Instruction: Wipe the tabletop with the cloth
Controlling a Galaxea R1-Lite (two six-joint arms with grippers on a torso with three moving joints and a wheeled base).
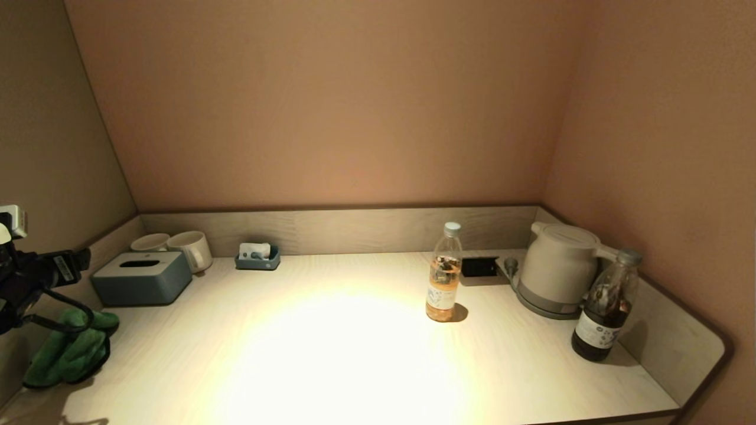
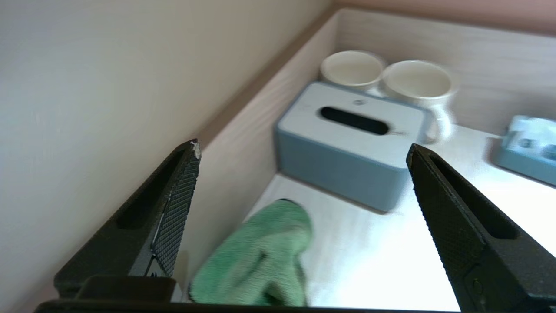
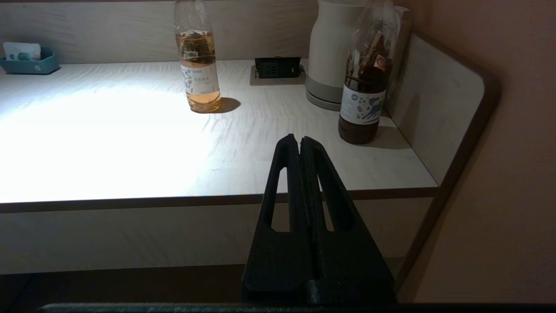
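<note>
A crumpled green cloth (image 1: 69, 348) lies on the pale wooden tabletop (image 1: 331, 354) at its front left corner, against the left wall. It also shows in the left wrist view (image 2: 256, 261). My left gripper (image 2: 304, 150) is open and empty, raised above the cloth and a little nearer to me; in the head view the left arm (image 1: 32, 274) is at the left edge. My right gripper (image 3: 299, 140) is shut and empty, parked raised in front of the table's front edge, at the right.
A grey-blue tissue box (image 1: 142, 277), two white mugs (image 1: 189, 248) and a small blue tray (image 1: 257, 257) stand at the back left. A clear bottle (image 1: 444, 277), a power socket (image 1: 478, 267), a white kettle (image 1: 558, 268) and a dark bottle (image 1: 605, 307) stand at the right.
</note>
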